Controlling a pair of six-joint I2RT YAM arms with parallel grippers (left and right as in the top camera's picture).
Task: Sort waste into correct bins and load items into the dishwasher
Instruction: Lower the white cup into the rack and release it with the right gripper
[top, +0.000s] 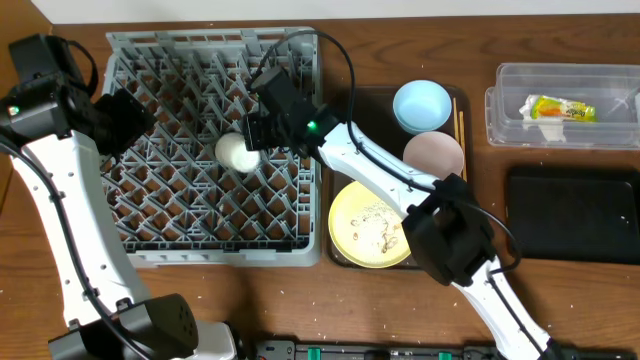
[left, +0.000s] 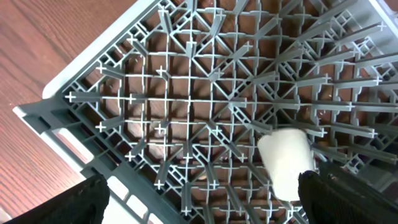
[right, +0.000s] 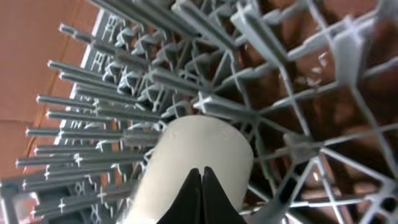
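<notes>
while the right end effector (right: 202, 170) is closed, the cup (right: 186, 146) lies just ahead.

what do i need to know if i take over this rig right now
Left gripper: open, empty, over a corner of the dish rack.
Right gripper: shut, tips over the white cup; no grip evident.
Done: cup in the rack; snack packet in the clear tub.
Left: blue bowl, pink bowl, yellow plate with crumbs, and chopsticks all wait on the brown tray.
</notes>
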